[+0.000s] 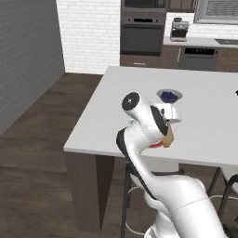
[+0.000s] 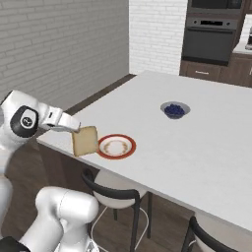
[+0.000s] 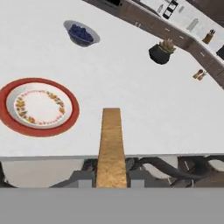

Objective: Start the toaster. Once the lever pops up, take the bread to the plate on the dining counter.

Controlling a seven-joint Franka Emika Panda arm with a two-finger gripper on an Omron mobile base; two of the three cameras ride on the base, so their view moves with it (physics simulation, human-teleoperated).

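Big white dining counter point(image 2: 206, 142) in front of me, red-rimmed plate point(image 2: 116, 146) near its edge, small bowl point(image 2: 174, 109) of blue stuff farther back. My claw point(image 2: 74, 129) is clamped on the bread point(image 2: 84, 141), held edge-up just beside the plate.

The counter point(image 2: 206, 142) has a smooth, matt white top and dark wood sides. The plate point(image 3: 38, 107) looks glossy, like glazed ceramic, with a red rim. The bread point(image 3: 111, 146) has a rough, grainy tan crust
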